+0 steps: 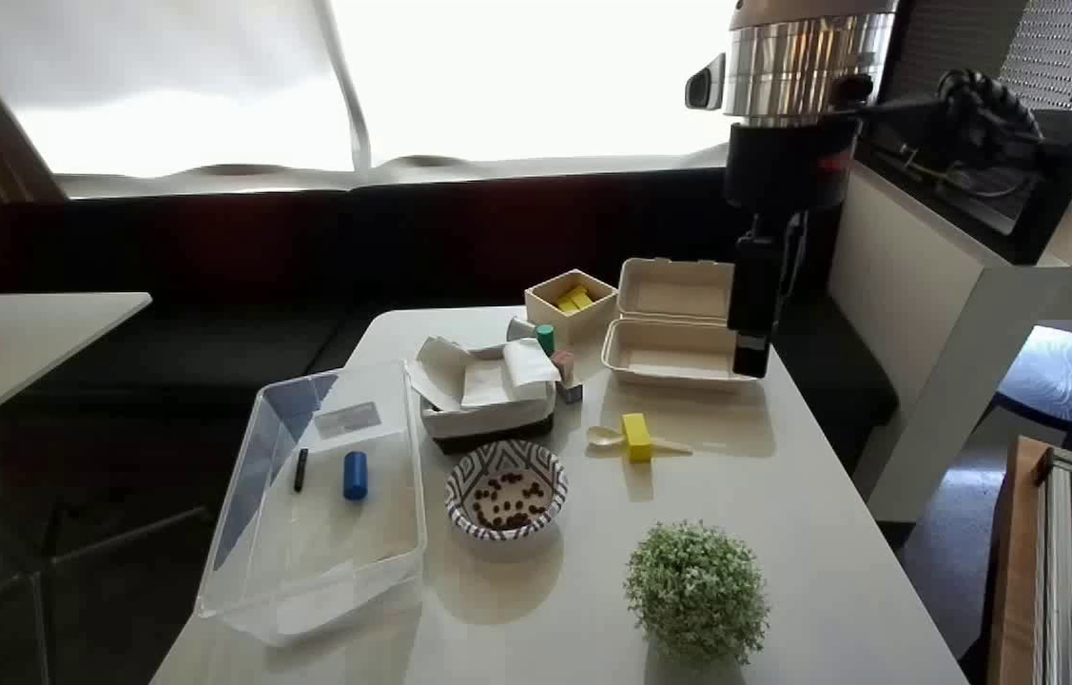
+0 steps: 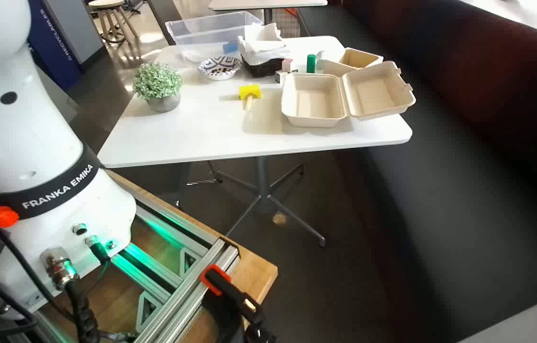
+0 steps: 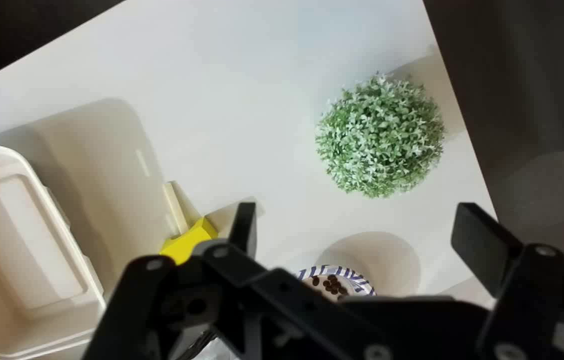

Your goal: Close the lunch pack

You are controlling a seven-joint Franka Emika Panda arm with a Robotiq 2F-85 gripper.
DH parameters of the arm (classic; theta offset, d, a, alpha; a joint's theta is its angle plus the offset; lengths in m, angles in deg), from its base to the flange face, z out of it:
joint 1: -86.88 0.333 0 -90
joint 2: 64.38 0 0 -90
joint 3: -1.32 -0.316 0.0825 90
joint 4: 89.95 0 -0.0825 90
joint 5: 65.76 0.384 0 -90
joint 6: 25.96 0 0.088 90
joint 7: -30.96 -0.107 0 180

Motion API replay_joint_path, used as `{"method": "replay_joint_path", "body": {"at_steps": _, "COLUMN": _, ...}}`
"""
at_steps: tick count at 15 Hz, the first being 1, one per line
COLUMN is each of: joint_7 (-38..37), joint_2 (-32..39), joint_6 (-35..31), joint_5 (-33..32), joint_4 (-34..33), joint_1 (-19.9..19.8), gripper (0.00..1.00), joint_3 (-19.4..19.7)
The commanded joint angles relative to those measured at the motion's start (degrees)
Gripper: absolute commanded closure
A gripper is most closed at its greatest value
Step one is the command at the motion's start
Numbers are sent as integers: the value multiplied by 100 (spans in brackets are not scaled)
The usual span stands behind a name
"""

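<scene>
The lunch pack [image 1: 673,347] is a cream-white hinged box standing open and empty at the far right of the table. Its lid [image 1: 675,285] is tilted back away from the base. In another exterior view the base [image 2: 313,102] and the lid [image 2: 379,90] lie side by side, with the lid leaning out past the table edge. In the wrist view the base [image 3: 16,245] shows at the lower left, and the lid is out of view. My gripper [image 1: 752,357] hangs above the table and overlaps the box's right side in that exterior view. In the wrist view the gripper [image 3: 357,215] is open and empty, its fingers wide apart.
A yellow block [image 1: 636,438] sits by a spoon [image 1: 604,436] in front of the box. A potted plant [image 1: 699,590], a patterned bowl [image 1: 459,495], a paper-lined basket [image 1: 497,416], a clear bin [image 1: 421,457] and a small square tub [image 1: 545,312] stand around.
</scene>
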Motion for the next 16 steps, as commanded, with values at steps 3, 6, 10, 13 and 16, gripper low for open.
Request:
{"method": "replay_joint_path", "body": {"at_steps": 3, "joint_7": 10, "joint_2": 0, "joint_6": 12, "joint_5": 12, "joint_4": -8, "joint_1": -26, "gripper": 0, "joint_3": -25}}
{"method": "replay_joint_path", "body": {"at_steps": 6, "joint_7": 10, "joint_2": 0, "joint_6": 12, "joint_5": 12, "joint_4": -8, "joint_1": -26, "gripper": 0, "joint_3": -25}}
{"method": "replay_joint_path", "body": {"at_steps": 10, "joint_7": 10, "joint_2": 0, "joint_6": 12, "joint_5": 12, "joint_4": -8, "joint_1": -26, "gripper": 0, "joint_3": -25}}
{"method": "replay_joint_path", "body": {"at_steps": 13, "joint_7": 10, "joint_2": 0, "joint_6": 12, "joint_5": 12, "joint_4": -8, "joint_1": -26, "gripper": 0, "joint_3": -25}}
{"method": "replay_joint_path", "body": {"at_steps": 16, "joint_7": -60, "joint_2": 95, "joint_6": -29, "joint_5": 42, "joint_4": -74, "joint_1": -75, "gripper": 0, "joint_3": 6}}
